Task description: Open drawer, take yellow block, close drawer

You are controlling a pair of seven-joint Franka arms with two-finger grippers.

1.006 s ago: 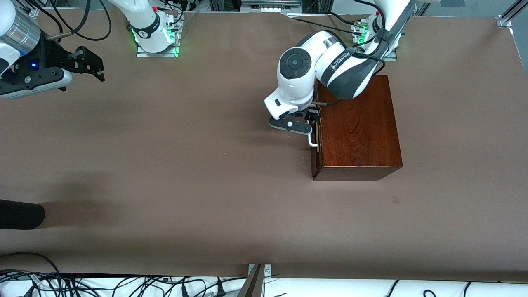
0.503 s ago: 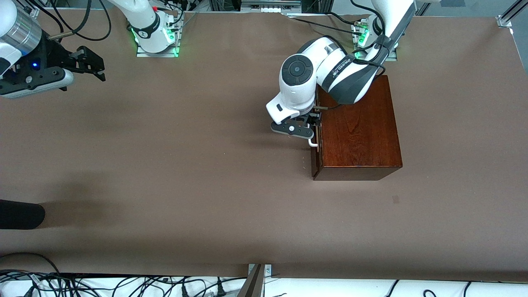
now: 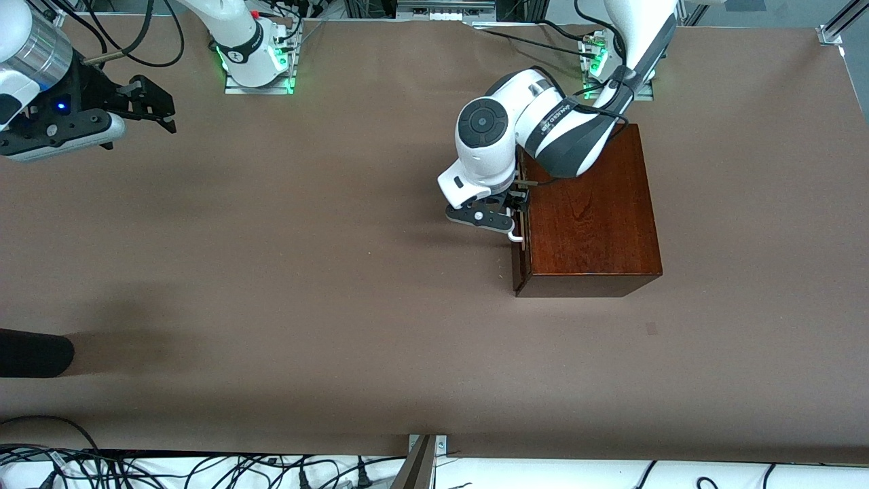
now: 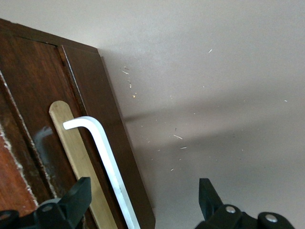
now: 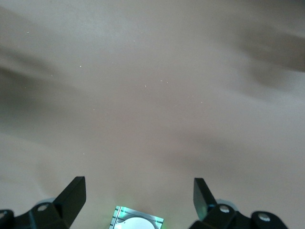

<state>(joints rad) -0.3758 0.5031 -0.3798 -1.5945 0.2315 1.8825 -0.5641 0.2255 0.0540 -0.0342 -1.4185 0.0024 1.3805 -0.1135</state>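
The dark reddish-brown wooden box [image 3: 590, 210] stands toward the left arm's end of the table. Its drawer [image 3: 519, 261] looks shut, with the front facing the right arm's end. The white bar handle [image 3: 516, 235] shows on the drawer front [image 4: 93, 109] in the left wrist view [image 4: 102, 152]. My left gripper [image 3: 514, 207] is open [image 4: 140, 202] at the drawer front. One finger [image 4: 71, 200] is against the front and the other [image 4: 209, 200] is over the table, with the handle between them. My right gripper [image 3: 153, 105] is open [image 5: 138, 195], empty, and waits above the table near its base. The yellow block is hidden.
The arm bases [image 3: 254, 61] [image 3: 604, 58] stand along the table's edge farthest from the front camera. A dark rounded object [image 3: 34, 353] pokes in at the right arm's end. Brown table [image 3: 305, 272] stretches in front of the drawer.
My left gripper has shifted slightly along the drawer front, covering more of the white handle. The drawer has not moved. My right gripper has barely moved.
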